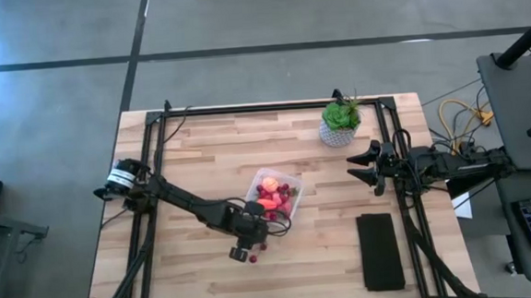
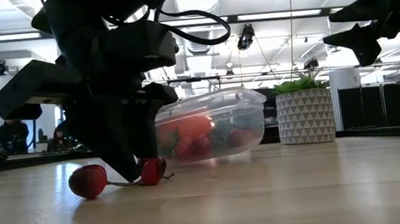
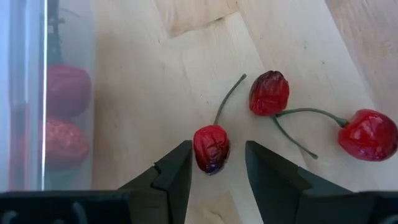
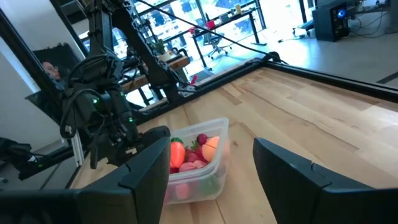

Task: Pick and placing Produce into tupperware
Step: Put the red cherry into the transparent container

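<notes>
A wooden table [image 1: 192,163] holds a clear tupperware [image 1: 275,195] near its middle, already part-filled with red, orange and pink toy produce [image 4: 194,152]. The left gripper [image 3: 217,165] is down at the tabletop just beside the box, its two fingers apart with a small dark red cherry [image 3: 211,148] lying between them, not yet clamped. Two more stemmed cherries lie loose on the wood close by: a dark one [image 3: 269,93] and a brighter red one [image 3: 368,134]. The likely trouble: the cherry is small, round and wrinkled, so if the fingers close off-centre it may roll or squirt out across the table. Its thin stem [image 3: 229,98] points away from the gripper and could snag on the neighbouring fruit's stem. The tupperware wall stands close on one side, so a wide swing might nudge the light box. The right gripper [image 1: 366,164] waits raised, open and empty, near a potted plant [image 1: 340,122] and a flat black slab [image 1: 381,251].
</notes>
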You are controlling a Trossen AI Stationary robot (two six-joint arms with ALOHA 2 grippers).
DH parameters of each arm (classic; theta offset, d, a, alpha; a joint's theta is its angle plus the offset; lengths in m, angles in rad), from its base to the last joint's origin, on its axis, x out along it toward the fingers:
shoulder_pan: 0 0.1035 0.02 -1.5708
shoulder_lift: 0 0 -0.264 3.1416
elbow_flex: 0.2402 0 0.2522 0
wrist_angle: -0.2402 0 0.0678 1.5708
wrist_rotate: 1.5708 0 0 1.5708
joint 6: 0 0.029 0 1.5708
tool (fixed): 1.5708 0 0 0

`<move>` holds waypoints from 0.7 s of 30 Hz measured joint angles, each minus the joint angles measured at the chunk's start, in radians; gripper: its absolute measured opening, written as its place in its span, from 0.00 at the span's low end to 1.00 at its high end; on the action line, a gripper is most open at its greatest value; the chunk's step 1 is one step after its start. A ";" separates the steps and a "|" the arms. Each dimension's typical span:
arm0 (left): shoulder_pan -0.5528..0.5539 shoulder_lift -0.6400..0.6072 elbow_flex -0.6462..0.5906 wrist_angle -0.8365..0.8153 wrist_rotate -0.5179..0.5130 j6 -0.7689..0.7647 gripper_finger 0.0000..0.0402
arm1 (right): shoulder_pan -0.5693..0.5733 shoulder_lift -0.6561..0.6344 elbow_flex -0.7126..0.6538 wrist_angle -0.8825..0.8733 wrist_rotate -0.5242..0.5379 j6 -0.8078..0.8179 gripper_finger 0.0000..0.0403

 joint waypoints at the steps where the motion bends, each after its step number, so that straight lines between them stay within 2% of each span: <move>1: 0.000 0.000 0.000 0.000 -0.001 0.000 0.33 | 0.000 0.000 0.000 0.000 0.000 0.000 0.55; 7: 0.000 0.000 0.006 0.000 -0.016 0.000 0.32 | 0.000 0.000 0.000 0.000 0.000 0.000 0.55; 17: 0.000 0.000 0.006 0.000 -0.019 -0.002 0.16 | 0.000 0.000 0.000 0.000 0.000 0.000 0.55; 21: 0.000 -0.009 0.012 -0.006 -0.015 -0.005 0.13 | 0.000 0.000 0.000 0.000 0.000 0.000 0.55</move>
